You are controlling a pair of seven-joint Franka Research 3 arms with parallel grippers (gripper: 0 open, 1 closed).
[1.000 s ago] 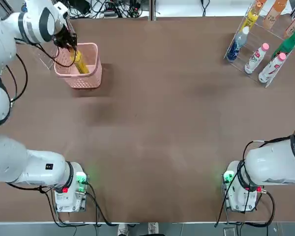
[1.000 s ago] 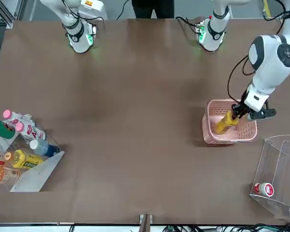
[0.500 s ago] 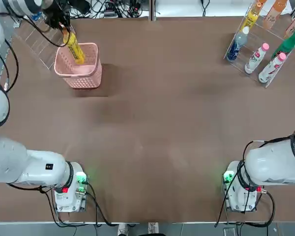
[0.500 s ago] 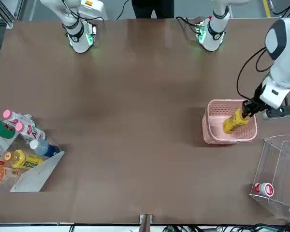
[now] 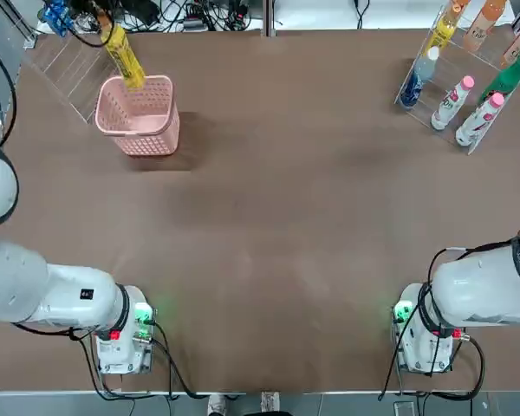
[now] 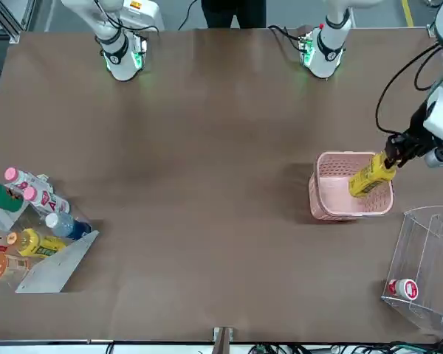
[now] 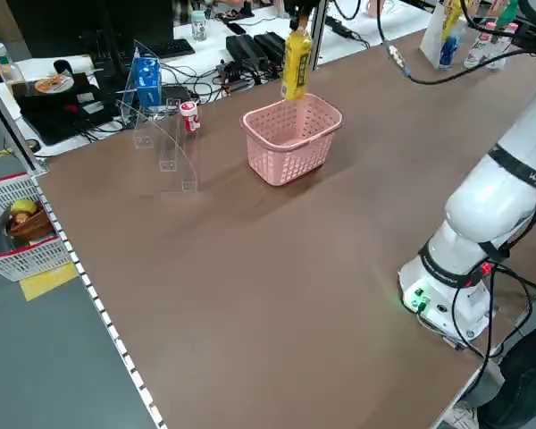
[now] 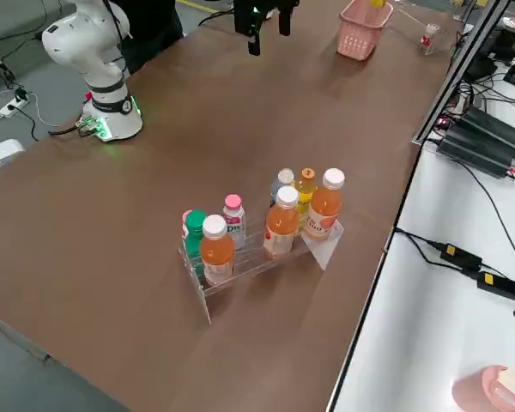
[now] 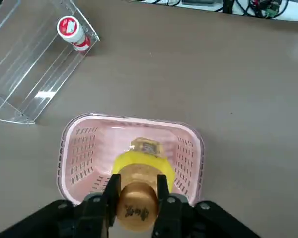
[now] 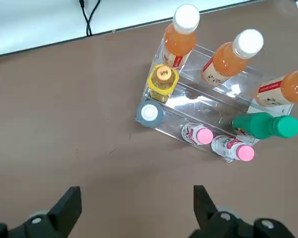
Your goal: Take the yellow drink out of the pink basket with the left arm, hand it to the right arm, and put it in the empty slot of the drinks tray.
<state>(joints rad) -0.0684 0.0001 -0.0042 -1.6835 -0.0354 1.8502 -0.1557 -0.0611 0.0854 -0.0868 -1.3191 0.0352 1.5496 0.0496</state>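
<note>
In the top view, my left gripper (image 9: 139,198) squeezes the yellow drink (image 5: 124,57), up high over the pink basket (image 5: 139,117), upper left. My right gripper (image 10: 138,201) has its 2 fingers spread wide, at the right wrist view's bottom.

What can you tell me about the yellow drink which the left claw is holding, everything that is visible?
The yellow drink is a slim bottle with yellow liquid, a bright yellow label with dark print and an orange-gold cap. It looks like plastic. The left claw grips it near the cap, fingers on both sides. It hangs cap-up, tilted, above the pink basket.
</note>
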